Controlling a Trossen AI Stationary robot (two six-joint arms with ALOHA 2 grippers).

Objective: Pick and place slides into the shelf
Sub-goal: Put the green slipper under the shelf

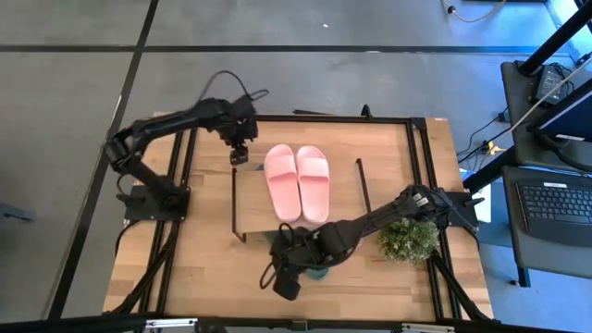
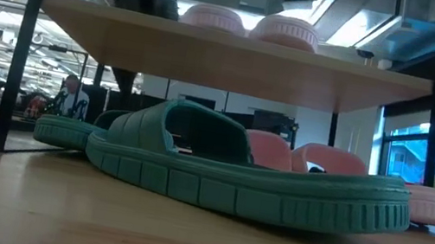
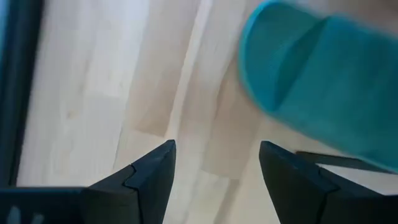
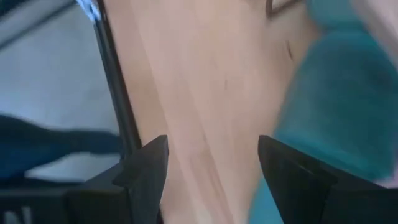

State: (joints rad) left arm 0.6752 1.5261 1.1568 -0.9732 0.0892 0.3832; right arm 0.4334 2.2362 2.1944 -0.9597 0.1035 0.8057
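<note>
While one pink pair is already sitting side by side on the shelf top board, I am reading this as the stage for the dark green slides, which are lying on the table in front of the shelf, partly under its board. From table height a second pink pair is showing behind the green ones, under the board too.

I am moving the right gripper, still well up, at the near edge of the table, beside the green slide, with its fingers standing apart and holding nothing; its wrist view is showing bare wood between them, so I judge it is lining up rather than gripping.

I am moving the left gripper fast by the shelf's far left corner, fingers also spread and empty, with a green slide ahead of it.

Both jaws wide makes sense to me, since a slide's strap or sole needs a broad bite.
</note>
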